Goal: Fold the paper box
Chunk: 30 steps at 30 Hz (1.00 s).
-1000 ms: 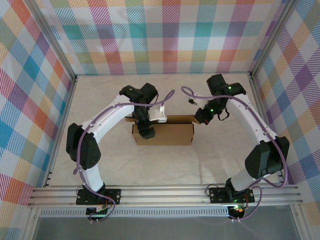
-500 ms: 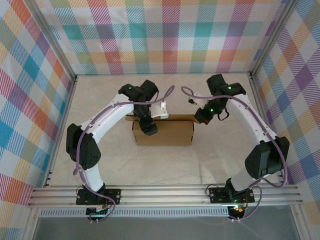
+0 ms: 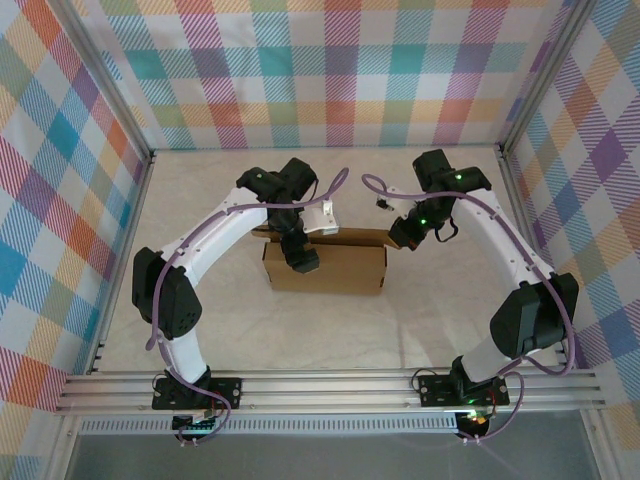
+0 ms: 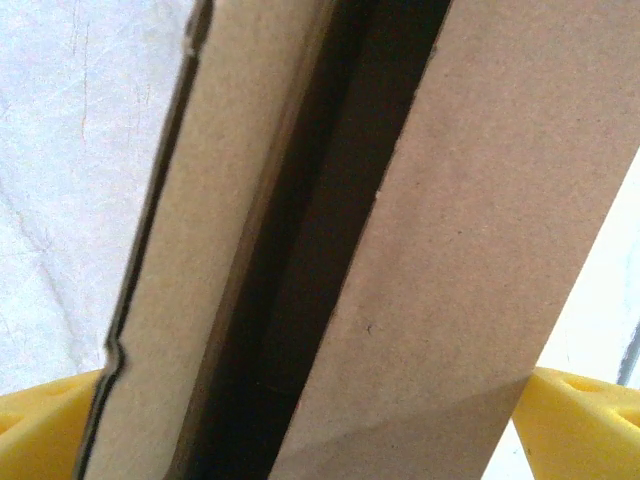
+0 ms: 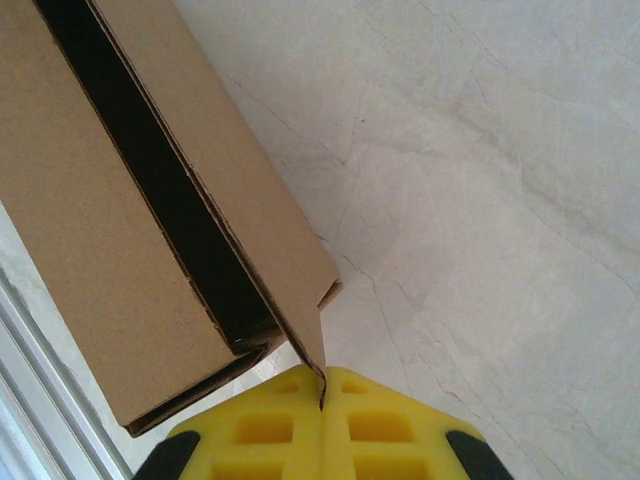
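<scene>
Left jaws: wide apart, yellow fingers at the two bottom corners of the left wrist view, straddling the paper box. Two brown cardboard panels run up between them with a dark gap in the middle. Can't tell whether either pad actually touches the cardboard. Right jaws: pressed together, yellow fingertips meeting along a thin seam. The corner of a box flap comes down right onto that seam; touching, but whether it's pinched, can't tell. Same view shows a dark slot between that flap and the panel beside it, with corrugated edges visible. From the top camera the paper box sits on the counter about mid-depth, between the two arms, long side running left to right, partly folded into a shallow rectangular shape, plain and unprinted. The left arm curves in from the left and its wrist hangs over the box's far-left part. The right arm curves in from the right and its wrist sits at the box's far-right corner. The counter is pale and marbled. Plaid panels wall in the left, far and right sides, and an aluminium rail along the near edge carries both arm bases.
</scene>
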Available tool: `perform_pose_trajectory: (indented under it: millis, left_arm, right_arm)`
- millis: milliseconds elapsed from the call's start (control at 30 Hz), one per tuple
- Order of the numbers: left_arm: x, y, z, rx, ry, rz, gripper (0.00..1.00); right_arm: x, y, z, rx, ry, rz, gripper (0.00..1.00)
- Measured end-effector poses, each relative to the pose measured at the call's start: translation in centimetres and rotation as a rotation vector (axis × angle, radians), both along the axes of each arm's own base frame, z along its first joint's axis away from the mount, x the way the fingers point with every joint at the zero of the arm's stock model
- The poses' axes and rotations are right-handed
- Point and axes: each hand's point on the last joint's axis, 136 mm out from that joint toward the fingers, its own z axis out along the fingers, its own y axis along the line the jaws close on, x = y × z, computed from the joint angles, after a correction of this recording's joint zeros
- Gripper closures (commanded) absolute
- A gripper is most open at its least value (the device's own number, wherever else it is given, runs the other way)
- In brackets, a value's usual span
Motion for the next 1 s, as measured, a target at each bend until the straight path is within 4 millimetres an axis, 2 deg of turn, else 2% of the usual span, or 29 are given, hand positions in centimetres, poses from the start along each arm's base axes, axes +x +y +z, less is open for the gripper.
perform_pose_trajectory:
  millis: [533,667,900,1000]
  left_arm:
    - [0.63,-0.46,0.75,-0.030,-0.041,0.000,0.01]
    - [0.94,-0.55,0.92,-0.035,-0.058,-0.001,0.10]
    - [0.95,-0.50,0.90,-0.031,-0.061,-0.004,0.34]
    - [0.97,-0.43,0.87,-0.028,-0.061,-0.001,0.38]
  right_arm:
    - [-0.06,-0.04,-0.07,-0.010,-0.019,0.010,1.00]
    - [-0.07,-0.04,-0.14,-0.011,-0.021,0.013,1.00]
    - [-0.21,0.04,-0.06,-0.007,-0.034,0.020,1.00]
    - [-0.19,-0.02,0.09,-0.008,-0.044,0.019,1.00]
